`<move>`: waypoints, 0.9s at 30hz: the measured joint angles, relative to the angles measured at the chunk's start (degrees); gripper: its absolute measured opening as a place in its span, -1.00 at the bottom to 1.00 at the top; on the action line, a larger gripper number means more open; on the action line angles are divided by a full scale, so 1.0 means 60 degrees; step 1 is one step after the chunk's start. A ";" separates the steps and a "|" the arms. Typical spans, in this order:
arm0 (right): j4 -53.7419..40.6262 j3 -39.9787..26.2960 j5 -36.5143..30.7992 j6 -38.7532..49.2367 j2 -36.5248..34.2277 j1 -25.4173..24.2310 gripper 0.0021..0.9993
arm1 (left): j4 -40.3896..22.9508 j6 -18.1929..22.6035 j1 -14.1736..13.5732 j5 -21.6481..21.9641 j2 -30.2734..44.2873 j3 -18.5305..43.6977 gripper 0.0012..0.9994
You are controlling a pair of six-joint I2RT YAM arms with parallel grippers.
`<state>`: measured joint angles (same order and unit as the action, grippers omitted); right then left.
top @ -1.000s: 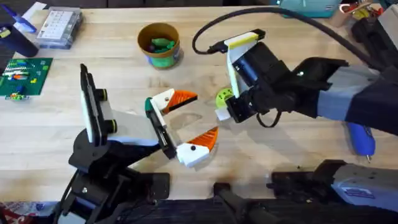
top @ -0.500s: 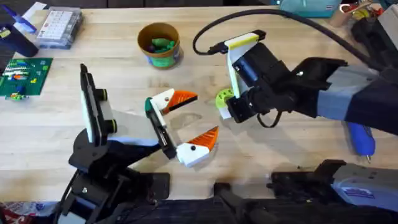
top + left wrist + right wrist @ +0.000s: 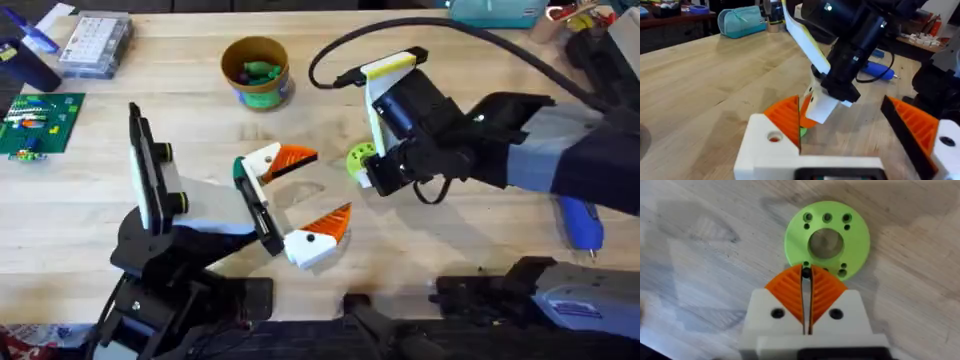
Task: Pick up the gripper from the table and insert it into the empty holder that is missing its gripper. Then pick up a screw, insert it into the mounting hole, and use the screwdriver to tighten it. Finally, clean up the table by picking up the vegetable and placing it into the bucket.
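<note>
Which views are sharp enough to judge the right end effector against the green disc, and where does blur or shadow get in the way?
Right wrist view: the vegetable is crisp, its holes distinct, the shut right end effector at its rim; soft shadows on the table. Left wrist view: background is soft, and the disc shows just a green sliver. Overhead view: even light, but the right arm hides part of the disc.

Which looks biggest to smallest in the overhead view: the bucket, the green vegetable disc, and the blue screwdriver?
1. bucket
2. screwdriver, though the right arm hides part of it
3. vegetable, partly covered by the right gripper, so least sure
</note>
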<state>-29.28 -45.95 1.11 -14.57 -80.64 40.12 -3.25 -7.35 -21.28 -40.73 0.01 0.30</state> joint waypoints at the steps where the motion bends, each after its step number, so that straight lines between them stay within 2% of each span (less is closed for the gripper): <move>1: 0.0011 0.0000 -0.0009 0.0000 0.0000 0.0000 -0.98 | 0.0000 0.0000 0.0000 0.0000 -0.0003 0.0000 0.98; 11: -0.0634 -0.0420 -0.0035 -0.0001 0.0003 0.0000 -1.00 | 0.0000 0.0000 0.0000 0.0000 0.0000 0.0000 0.98; 20: -0.3408 -0.2554 -0.0037 0.0002 0.0209 -0.0013 -1.00 | 0.0000 0.0000 0.0000 0.0000 0.0000 0.0000 0.98; 23: -0.3960 -0.3228 -0.0035 0.0004 0.0380 -0.0055 -1.00 | 0.0000 0.0000 0.0000 0.0000 -0.0002 0.0000 0.98; 27: -0.4186 -0.3576 -0.0036 0.0004 0.0586 -0.0101 -1.00 | 0.0000 0.0000 0.0000 0.0000 0.0000 0.0000 0.98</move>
<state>-54.40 -67.41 0.90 -14.55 -77.13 39.51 -3.25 -7.35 -21.28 -40.73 0.01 0.30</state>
